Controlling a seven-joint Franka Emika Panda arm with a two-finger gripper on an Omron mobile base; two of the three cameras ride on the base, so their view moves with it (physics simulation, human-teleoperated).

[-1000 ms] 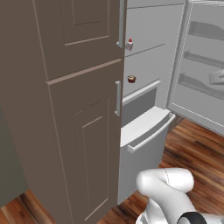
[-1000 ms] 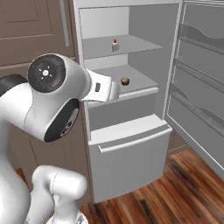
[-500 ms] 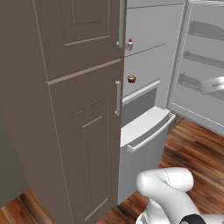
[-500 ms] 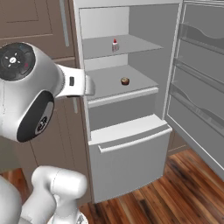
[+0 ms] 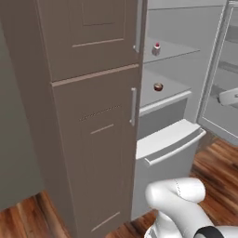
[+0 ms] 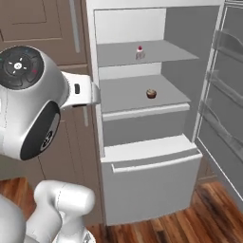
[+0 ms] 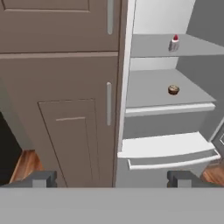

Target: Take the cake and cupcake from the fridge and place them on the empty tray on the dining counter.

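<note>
Two fingers (image 7: 43, 178) spread wide, empty; hand level, aimed at open fridge (image 7: 166, 131), well short of cake (image 7: 174, 43) and cupcake (image 7: 173, 89).

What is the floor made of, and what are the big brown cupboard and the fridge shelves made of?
The floor looks like glossy reddish wood: streaky planks with a shine. The cupboard looks like matte painted wood, grey-brown with framed panels and metal-looking bar handles. The fridge shelves look like smooth pale grey plastic or coated metal; it is hard to say which.
</note>
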